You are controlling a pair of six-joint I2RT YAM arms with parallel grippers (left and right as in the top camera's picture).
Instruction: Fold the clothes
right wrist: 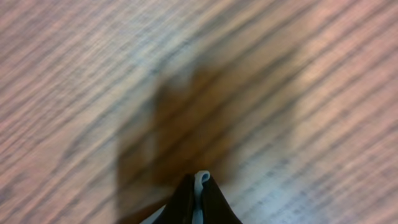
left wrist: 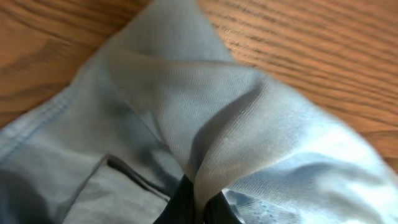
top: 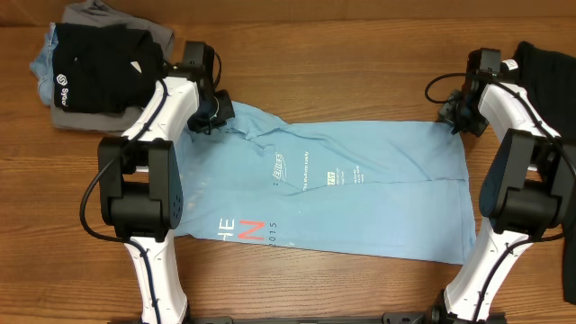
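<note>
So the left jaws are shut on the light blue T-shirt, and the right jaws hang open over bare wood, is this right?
Not quite: the right jaws are shut too, pinching a sliver of the light blue T-shirt, as the right wrist view shows. The left jaws are indeed shut on it.

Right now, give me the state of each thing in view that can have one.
light blue T-shirt, spread print-up on the table, partly folded, far-left corner bunched.
left pincer, shut on that bunched corner.
right pincer, shut on the shirt's far-right edge.
pile of clothes, stacked, black one on top.
black garment, partly out of frame; folded or not, cannot tell.
</note>
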